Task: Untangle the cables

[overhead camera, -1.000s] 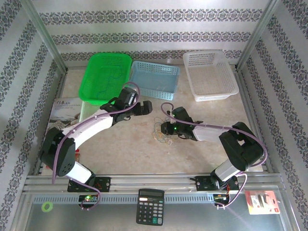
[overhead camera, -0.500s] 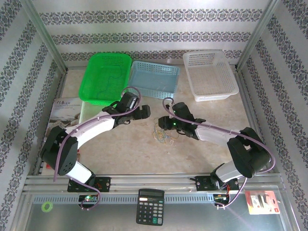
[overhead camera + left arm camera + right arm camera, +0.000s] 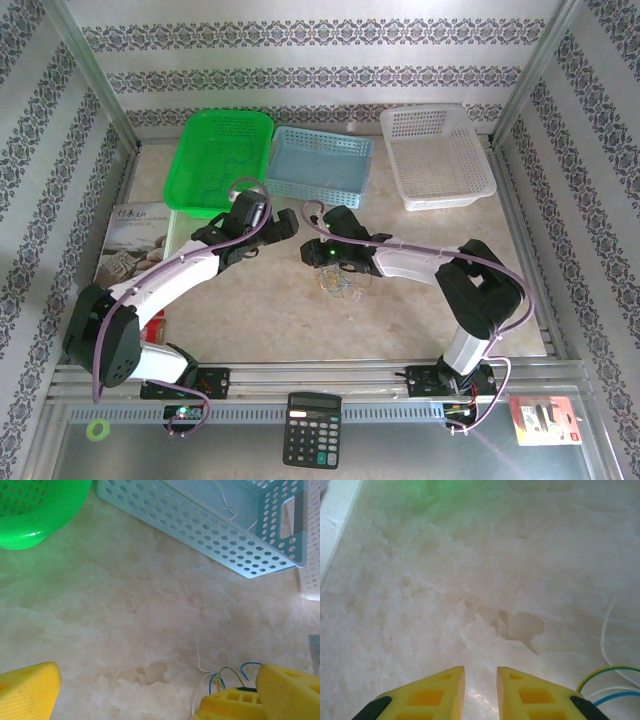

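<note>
The right gripper [image 3: 480,672] hangs low, its yellow fingers nearly together with a slim gap and nothing seen in it. The left gripper [image 3: 157,675] stands wide open just to its left. The tangle of thin green, blue, yellow and whitish cables [image 3: 340,286] lies on the pale marbled surface [image 3: 470,555], just near-right of the right gripper. They look light, limp and springy, probably best pinched at one outer loop.
</note>
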Controlling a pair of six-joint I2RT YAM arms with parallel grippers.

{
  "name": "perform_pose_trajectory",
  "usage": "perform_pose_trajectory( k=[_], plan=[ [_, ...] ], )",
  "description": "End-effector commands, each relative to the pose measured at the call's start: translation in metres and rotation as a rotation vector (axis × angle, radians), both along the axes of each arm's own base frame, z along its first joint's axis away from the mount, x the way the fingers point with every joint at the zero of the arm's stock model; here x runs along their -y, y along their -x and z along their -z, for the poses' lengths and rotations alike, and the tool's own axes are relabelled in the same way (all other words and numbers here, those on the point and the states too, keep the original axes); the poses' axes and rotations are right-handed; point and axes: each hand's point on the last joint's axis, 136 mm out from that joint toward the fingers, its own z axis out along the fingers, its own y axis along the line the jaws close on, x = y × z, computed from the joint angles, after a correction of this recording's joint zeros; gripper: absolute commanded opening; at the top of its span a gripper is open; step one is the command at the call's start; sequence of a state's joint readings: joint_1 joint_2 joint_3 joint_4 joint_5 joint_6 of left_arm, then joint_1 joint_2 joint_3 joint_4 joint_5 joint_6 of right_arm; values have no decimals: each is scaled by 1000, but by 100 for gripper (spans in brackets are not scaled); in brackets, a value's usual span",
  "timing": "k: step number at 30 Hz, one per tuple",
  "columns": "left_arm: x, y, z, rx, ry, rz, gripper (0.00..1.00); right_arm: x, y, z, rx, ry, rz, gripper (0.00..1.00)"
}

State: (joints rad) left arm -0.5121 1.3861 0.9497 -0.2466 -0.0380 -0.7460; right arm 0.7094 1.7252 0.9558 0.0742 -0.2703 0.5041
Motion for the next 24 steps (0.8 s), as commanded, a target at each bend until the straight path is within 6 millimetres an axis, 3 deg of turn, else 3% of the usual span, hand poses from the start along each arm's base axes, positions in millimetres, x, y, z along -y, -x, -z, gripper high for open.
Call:
perform_pose_trajectory(
  k=[1,7,13,19,21,24],
  plan=[
    [-3,-3,-2,14,20,-24,100,5,-6,7,15,66,-7,24],
    [3,-5,-2,13,22,17,100,39,-13,21,-4,114,70,21],
    [24,-8,4,-30,18,123,100,66,-14,35,-25,113,141,21],
    [46,-9,19,-83,-38,216,96,74,-8,57,-68,99,168,20],
    [51,-9,27,-100,-54,232,94,72,-7,56,-68,76,157,20],
    [54,-10,36,-116,-63,233,94,65,-5,38,-55,16,122,24]
  ],
)
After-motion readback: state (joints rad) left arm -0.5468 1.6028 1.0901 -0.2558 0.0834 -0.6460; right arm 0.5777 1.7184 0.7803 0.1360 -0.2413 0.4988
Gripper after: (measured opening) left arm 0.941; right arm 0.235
